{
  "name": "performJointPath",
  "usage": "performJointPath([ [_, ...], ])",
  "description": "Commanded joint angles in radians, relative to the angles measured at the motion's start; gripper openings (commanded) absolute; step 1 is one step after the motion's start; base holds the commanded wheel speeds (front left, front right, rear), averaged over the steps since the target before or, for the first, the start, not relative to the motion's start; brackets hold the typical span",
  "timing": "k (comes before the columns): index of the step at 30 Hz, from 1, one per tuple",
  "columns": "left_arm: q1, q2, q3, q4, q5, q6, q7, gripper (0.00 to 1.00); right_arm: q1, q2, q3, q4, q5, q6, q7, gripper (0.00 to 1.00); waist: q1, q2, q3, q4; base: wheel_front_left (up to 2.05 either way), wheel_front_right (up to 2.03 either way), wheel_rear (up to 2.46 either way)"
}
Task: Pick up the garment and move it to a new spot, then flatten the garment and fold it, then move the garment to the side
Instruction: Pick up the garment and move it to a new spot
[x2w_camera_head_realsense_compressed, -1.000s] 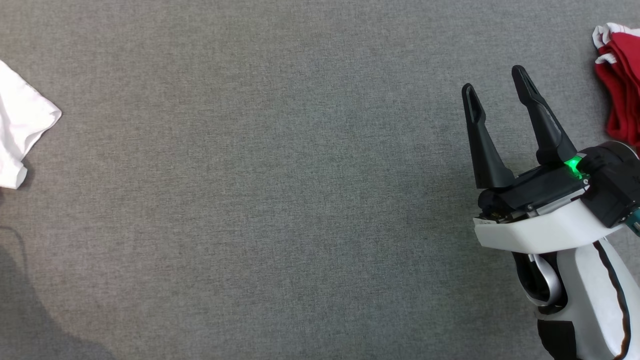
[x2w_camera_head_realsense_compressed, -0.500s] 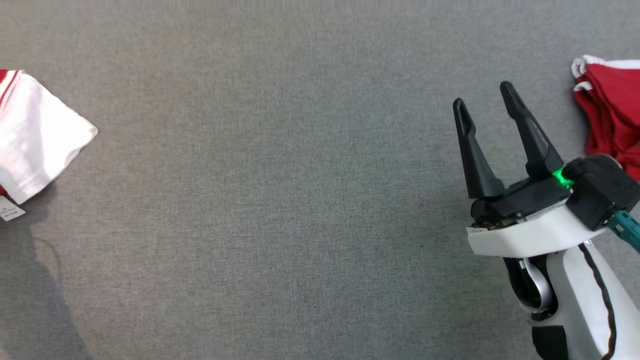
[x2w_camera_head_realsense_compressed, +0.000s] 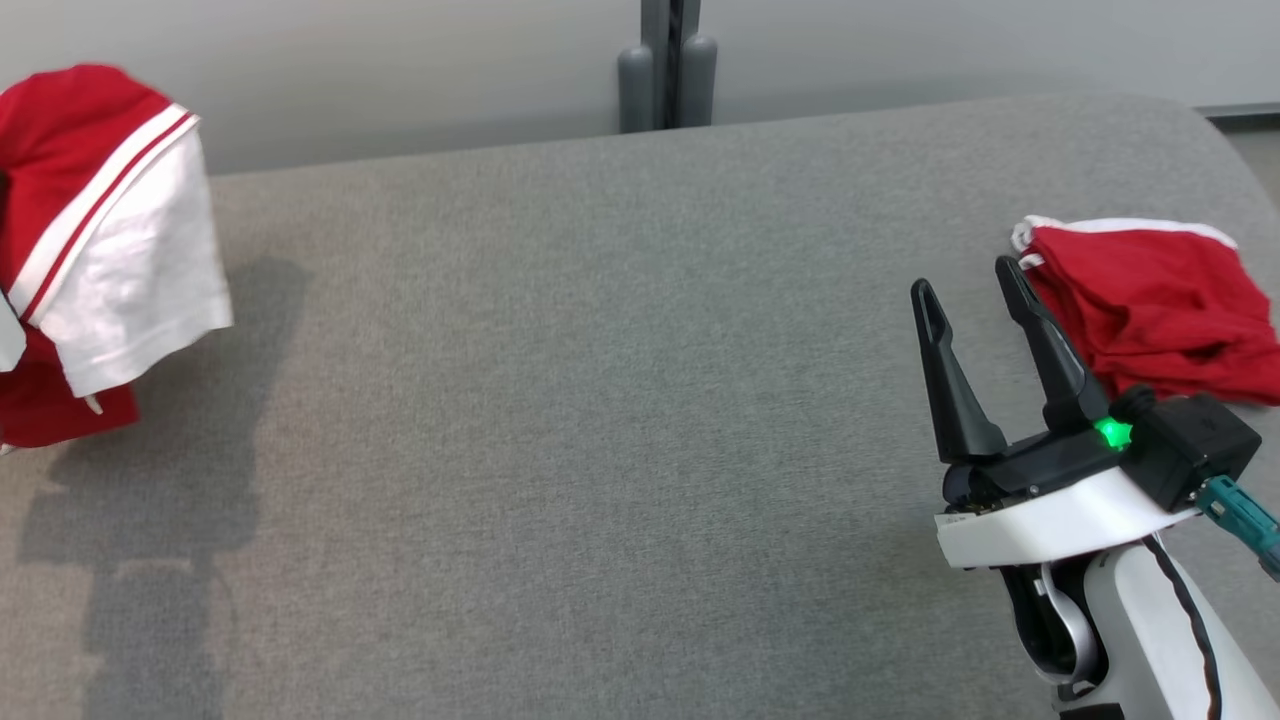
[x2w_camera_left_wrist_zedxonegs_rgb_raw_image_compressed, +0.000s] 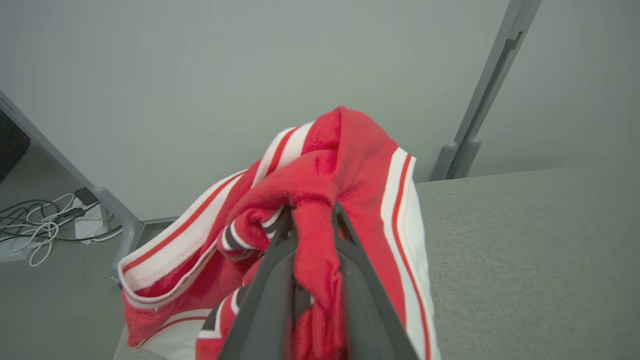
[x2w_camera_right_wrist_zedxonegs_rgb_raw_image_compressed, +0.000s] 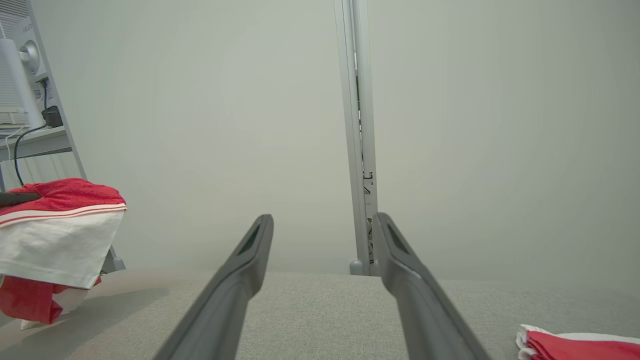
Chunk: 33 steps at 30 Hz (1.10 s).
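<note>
A red and white garment (x2w_camera_head_realsense_compressed: 105, 250) hangs bunched above the grey table's (x2w_camera_head_realsense_compressed: 600, 400) left end, lifted clear of the surface with its shadow below. In the left wrist view my left gripper (x2w_camera_left_wrist_zedxonegs_rgb_raw_image_compressed: 310, 212) is shut on a fold of this garment (x2w_camera_left_wrist_zedxonegs_rgb_raw_image_compressed: 345, 165), red cloth pinched between the two fingers. My right gripper (x2w_camera_head_realsense_compressed: 965, 275) stands open over the table's right part, fingers apart with nothing between them; the right wrist view shows the same open gripper (x2w_camera_right_wrist_zedxonegs_rgb_raw_image_compressed: 322, 217) and the hanging garment (x2w_camera_right_wrist_zedxonegs_rgb_raw_image_compressed: 60, 230) at far left.
A second red garment with white trim (x2w_camera_head_realsense_compressed: 1150, 295) lies folded at the table's right end, just beside my right fingers. Behind the table stands a grey wall with an upright post (x2w_camera_head_realsense_compressed: 665, 65). Cables (x2w_camera_left_wrist_zedxonegs_rgb_raw_image_compressed: 35, 220) lie on the floor beyond the left end.
The head camera has tilted up, bringing the table's far edge and wall into view. The garment at the left has risen off the table and now hangs bunched.
</note>
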Motion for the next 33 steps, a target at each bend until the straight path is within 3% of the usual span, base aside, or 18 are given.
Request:
performJointPath([
  [1,0.016,0.013,-0.009,-0.036,-0.012,-0.001,0.007,0.00,0.015,-0.003,-0.004,0.001,0.009,0.000,-0.005,1.00,0.0000,-0.0001,-0.041,-0.028,0.00,0.00,0.00],
  [12,0.138,0.005,-0.082,-0.453,-0.066,0.021,0.133,0.00,0.062,0.006,-0.015,-0.005,0.023,0.000,-0.009,1.00,0.0000,-0.0001,-0.094,-0.096,0.00,0.00,0.00],
  [20,0.228,-0.062,-0.173,-0.668,-0.059,0.058,0.187,0.00,0.063,0.020,-0.008,-0.006,0.034,0.000,-0.010,1.00,0.0000,-0.0001,-0.063,-0.148,0.00,0.00,0.00],
  [26,0.264,-0.143,-0.261,-0.679,-0.011,0.062,0.142,0.00,0.048,0.026,-0.009,-0.007,0.030,0.000,-0.010,1.00,0.0000,-0.0001,-0.031,-0.177,0.00,0.00,0.00],
  [33,0.282,-0.249,-0.337,-0.508,0.009,0.040,0.040,0.00,0.030,0.028,0.000,-0.004,0.028,0.000,-0.010,1.00,0.0000,-0.0001,-0.003,-0.199,0.00,0.00,0.00],
])
